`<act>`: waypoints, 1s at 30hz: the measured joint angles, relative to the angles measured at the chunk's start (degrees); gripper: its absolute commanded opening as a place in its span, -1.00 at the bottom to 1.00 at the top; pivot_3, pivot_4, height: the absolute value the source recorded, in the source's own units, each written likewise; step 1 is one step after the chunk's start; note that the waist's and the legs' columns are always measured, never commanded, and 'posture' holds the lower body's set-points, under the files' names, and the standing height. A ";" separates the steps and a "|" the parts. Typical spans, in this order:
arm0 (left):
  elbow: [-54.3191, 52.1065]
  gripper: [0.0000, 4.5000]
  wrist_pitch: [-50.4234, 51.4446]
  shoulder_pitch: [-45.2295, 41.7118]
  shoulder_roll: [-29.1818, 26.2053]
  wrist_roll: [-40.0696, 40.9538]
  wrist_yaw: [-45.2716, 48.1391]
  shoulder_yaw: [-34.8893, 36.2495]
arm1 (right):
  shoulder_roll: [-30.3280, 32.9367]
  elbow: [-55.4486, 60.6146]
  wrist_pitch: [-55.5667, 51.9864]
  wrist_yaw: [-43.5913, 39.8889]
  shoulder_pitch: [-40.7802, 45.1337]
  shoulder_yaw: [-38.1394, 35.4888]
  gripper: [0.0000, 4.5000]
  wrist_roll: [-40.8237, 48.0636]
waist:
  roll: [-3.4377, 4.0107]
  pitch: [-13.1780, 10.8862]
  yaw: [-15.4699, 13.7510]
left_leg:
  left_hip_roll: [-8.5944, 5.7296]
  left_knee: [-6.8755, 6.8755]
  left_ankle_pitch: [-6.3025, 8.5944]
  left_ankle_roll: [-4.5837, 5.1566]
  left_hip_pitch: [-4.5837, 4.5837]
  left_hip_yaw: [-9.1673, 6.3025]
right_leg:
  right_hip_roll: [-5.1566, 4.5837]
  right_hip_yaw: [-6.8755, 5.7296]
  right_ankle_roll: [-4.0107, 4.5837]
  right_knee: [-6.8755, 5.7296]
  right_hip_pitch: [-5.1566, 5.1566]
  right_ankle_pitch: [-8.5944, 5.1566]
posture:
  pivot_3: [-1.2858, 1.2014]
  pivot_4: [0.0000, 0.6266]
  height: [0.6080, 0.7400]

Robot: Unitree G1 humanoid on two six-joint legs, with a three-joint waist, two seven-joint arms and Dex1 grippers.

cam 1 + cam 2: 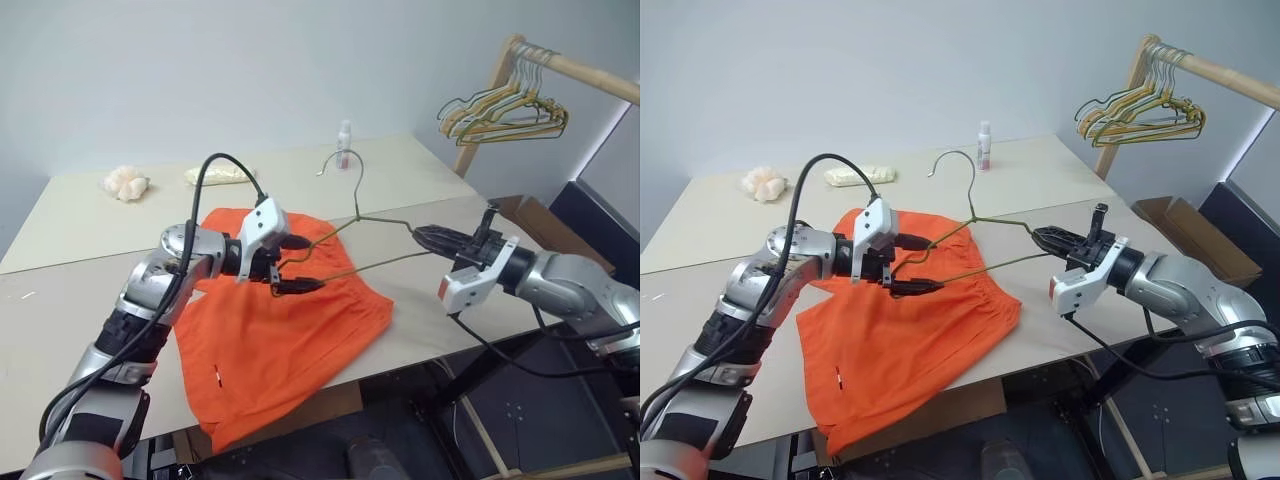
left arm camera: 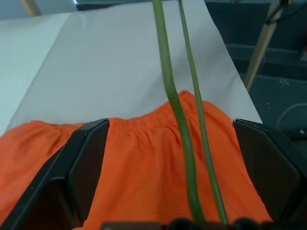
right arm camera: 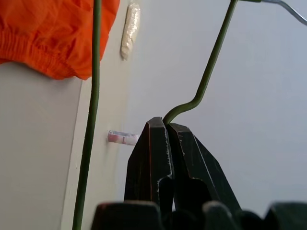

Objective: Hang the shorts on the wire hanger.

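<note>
Crumpled orange shorts (image 1: 280, 340), thin wire hanger (image 1: 365, 235)

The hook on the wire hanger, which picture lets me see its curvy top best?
The right eye view: the wire hanger stands whole there, its curved hook clear against the pale table. The left eye view shows the hook too, beside a small bottle. The right wrist view catches just a bit of it. The left wrist view shows two wires over the shorts.

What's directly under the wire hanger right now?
Under the wire hanger, held up by the right gripper, lie the orange shorts on the table. The tabletop beneath the shorts is covered.
</note>
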State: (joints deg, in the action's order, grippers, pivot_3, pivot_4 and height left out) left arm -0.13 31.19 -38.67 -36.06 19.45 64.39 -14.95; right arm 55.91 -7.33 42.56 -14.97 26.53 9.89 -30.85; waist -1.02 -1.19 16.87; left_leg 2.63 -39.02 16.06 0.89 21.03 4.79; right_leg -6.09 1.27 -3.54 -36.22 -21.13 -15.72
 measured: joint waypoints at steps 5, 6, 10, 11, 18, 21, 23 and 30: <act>-0.02 0.83 1.36 0.04 -1.00 -1.65 1.37 -1.12 | -0.32 -1.28 0.00 0.18 0.33 -0.04 -1.00 -1.12 | 0.00 0.00 -0.18 | -0.01 0.00 0.01 0.01 0.01 0.01 | -0.02 0.01 0.00 0.02 0.00 0.00 | -0.19 -1.00 1.00; -0.02 0.75 1.78 0.08 -0.99 -1.87 1.17 -1.12 | -0.37 -1.43 0.00 0.19 0.49 -0.04 -1.00 -1.58 | 0.00 0.00 -0.23 | -0.01 0.00 0.01 0.01 0.01 0.01 | -0.02 0.01 0.00 0.01 0.00 0.00 | -0.19 -1.00 1.00; -0.04 0.16 2.62 0.22 -0.97 -2.36 0.46 -1.09 | -0.49 -2.19 0.04 0.34 1.82 -0.05 -1.00 -1.77 | 0.00 0.00 -0.24 | -0.01 0.00 0.00 0.01 0.01 0.01 | -0.02 0.02 0.00 0.00 0.00 0.00 | -0.19 -1.00 1.00; -0.04 0.00 2.77 0.32 -0.97 -2.36 0.36 -1.06 | -0.49 -2.31 0.04 0.49 1.96 -0.14 -1.00 -1.92 | 0.00 0.00 -0.25 | -0.01 0.00 0.00 0.01 0.01 0.01 | -0.02 0.01 0.00 0.01 0.00 0.00 | -0.19 -1.00 1.00; -0.07 -0.98 4.08 0.39 -0.98 -2.19 0.02 -0.53 | -0.49 -4.12 0.64 1.53 2.56 -0.17 -1.00 -3.32 | 0.00 0.00 -0.26 | -0.01 0.00 0.00 0.01 0.01 0.01 | -0.03 0.02 -0.01 -0.01 0.00 0.00 | -0.19 -1.00 1.00; 0.00 -0.99 4.34 0.45 -1.01 -2.19 -0.62 0.38 | -0.49 -4.06 1.11 1.65 2.60 -0.21 -1.00 -3.35 | 0.00 0.00 -0.24 | -0.01 0.00 0.00 0.02 0.00 0.02 | -0.03 0.04 -0.01 -0.01 0.00 0.00 | -0.19 -1.00 1.00; 0.00 -0.99 4.40 0.48 -1.01 -2.18 -0.55 0.38 | -0.48 -4.06 1.23 1.65 2.60 -0.21 -1.00 -3.34 | 0.00 0.00 -0.25 | -0.01 0.00 0.00 0.01 0.00 0.02 | -0.03 0.04 -0.01 -0.01 0.00 0.01 | -0.19 -1.00 1.00; -0.03 -1.00 4.51 0.52 -1.52 -1.41 0.94 0.68 | 0.99 -3.62 4.07 -2.32 1.61 -0.22 -0.37 2.30 | 0.00 0.00 -0.25 | -0.01 0.00 0.00 0.02 0.01 0.01 | -0.03 0.03 -0.01 0.00 0.00 0.01 | -0.18 -1.00 1.00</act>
State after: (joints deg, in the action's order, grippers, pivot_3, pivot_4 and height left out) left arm -0.16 35.70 -38.15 -37.57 18.04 65.34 -14.27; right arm 56.91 -10.95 46.63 -17.30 28.13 9.67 -28.54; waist -1.02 -1.19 16.62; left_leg 2.62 -39.02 16.06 0.91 21.04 4.80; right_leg -6.12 1.30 -3.55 -36.21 -21.13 -15.71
